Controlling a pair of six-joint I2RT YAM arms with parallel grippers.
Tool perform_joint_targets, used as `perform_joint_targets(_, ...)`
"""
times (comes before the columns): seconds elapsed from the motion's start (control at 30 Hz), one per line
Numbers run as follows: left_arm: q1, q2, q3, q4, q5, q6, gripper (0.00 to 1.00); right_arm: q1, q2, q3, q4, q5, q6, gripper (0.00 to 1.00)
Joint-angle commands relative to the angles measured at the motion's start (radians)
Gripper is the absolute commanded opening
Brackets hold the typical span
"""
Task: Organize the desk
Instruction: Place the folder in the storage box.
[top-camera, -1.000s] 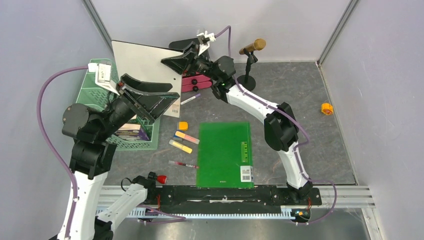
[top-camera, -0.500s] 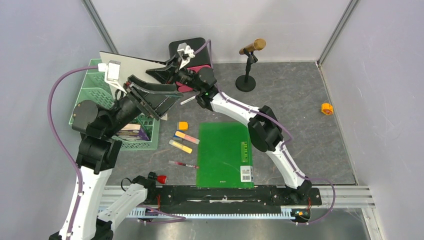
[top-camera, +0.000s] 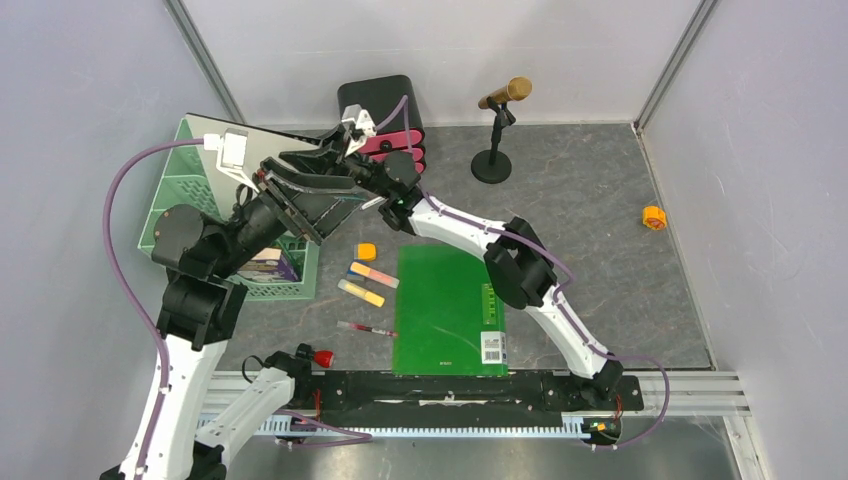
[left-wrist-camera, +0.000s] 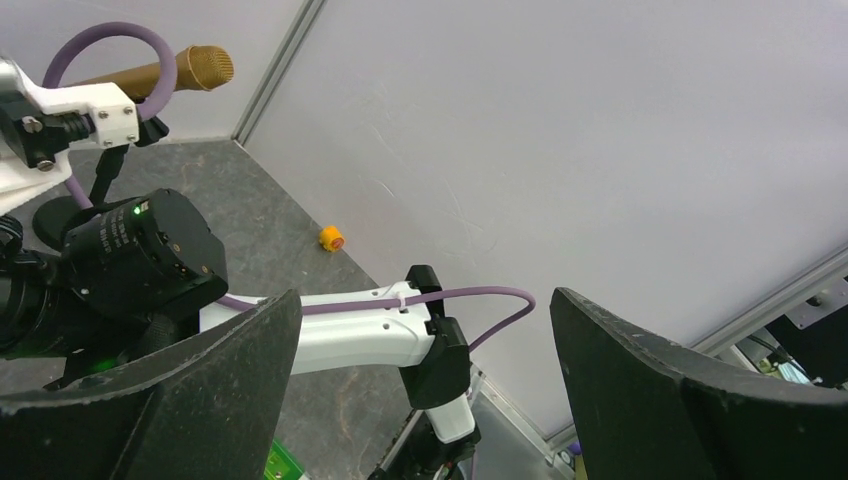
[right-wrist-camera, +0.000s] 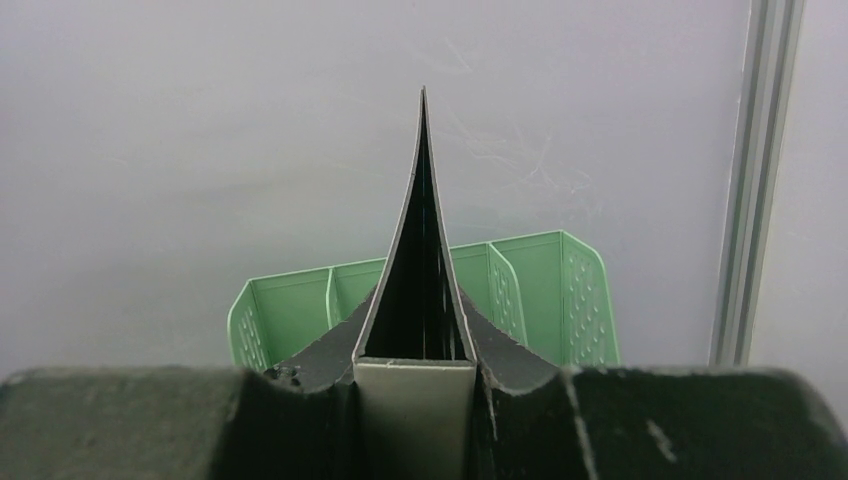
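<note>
Currently: right gripper (right-wrist-camera: 415, 345) clamped on grey folder (right-wrist-camera: 415, 430), edge-on, by mint tray (top-camera: 185, 180) at ten o'clock of desk (top-camera: 590, 220). Left gripper (left-wrist-camera: 430, 350), fingers wide apart, beside folder.

A dark-grey tabletop (top-camera: 600, 200) veined with pale marbling sets off a bright green board (top-camera: 445, 300), a mint-green tray (top-camera: 172, 195), a black drawer box (top-camera: 375, 95) with pink fronts, a gold microphone (top-camera: 507, 92) and a pale grey folder (top-camera: 275, 138).

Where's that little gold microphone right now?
In the top view the gold microphone stands on its black stand at the far edge of the desk, just right of the black drawer box.
</note>
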Motion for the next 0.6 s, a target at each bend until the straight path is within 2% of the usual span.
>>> perform_joint_targets(0.0, 0.003, -0.009, -0.006, 0.033, 0.013, -0.019, 1.00, 0.009, -0.011, 0.079, 0.177, 0.057, -0.043, 0.00)
perform_joint_targets(0.57, 0.004, -0.048, -0.070, 0.021, -0.002, -0.011, 1.00, 0.064, 0.078, 0.112, 0.245, 0.112, -0.103, 0.00)
